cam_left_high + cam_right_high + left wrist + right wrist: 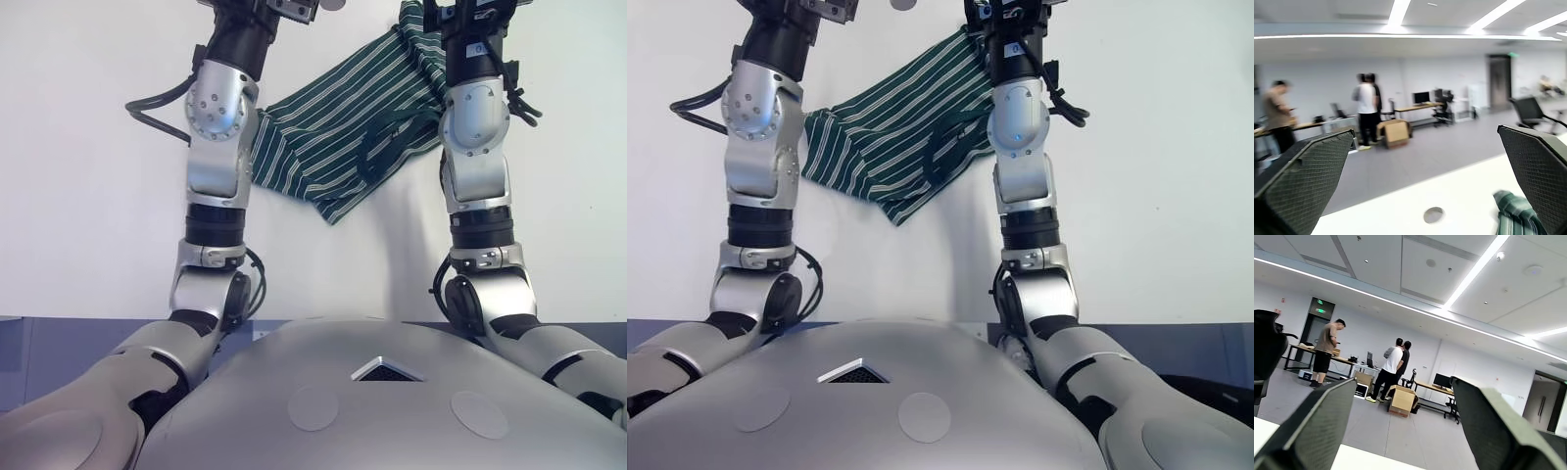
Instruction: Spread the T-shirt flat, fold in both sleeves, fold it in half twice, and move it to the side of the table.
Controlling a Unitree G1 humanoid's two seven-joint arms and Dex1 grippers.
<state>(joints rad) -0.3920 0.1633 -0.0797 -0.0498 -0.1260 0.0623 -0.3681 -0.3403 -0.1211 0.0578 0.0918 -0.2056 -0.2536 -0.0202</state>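
Note:
A dark green T-shirt with white stripes point(333, 147) lies bunched and creased on the far part of the white table point(88, 245), between my two forearms. Its near corner points toward me. Both arms stretch forward to the table's far side, one at each side of the shirt. My left gripper point(1420, 181) is open, fingers wide apart and level, with nothing between them; the shirt point(1513, 215) lies on the table, well below its fingers point(1540, 166). My right gripper point(1400, 431) is open too, above the table, holding nothing.
A round hole point(1433, 214) is set in the tabletop just beyond the shirt. White table surface stretches to the left point(69, 176) and right point(1176, 176) of the arms. The table's near edge point(323, 318) runs just ahead of my chest.

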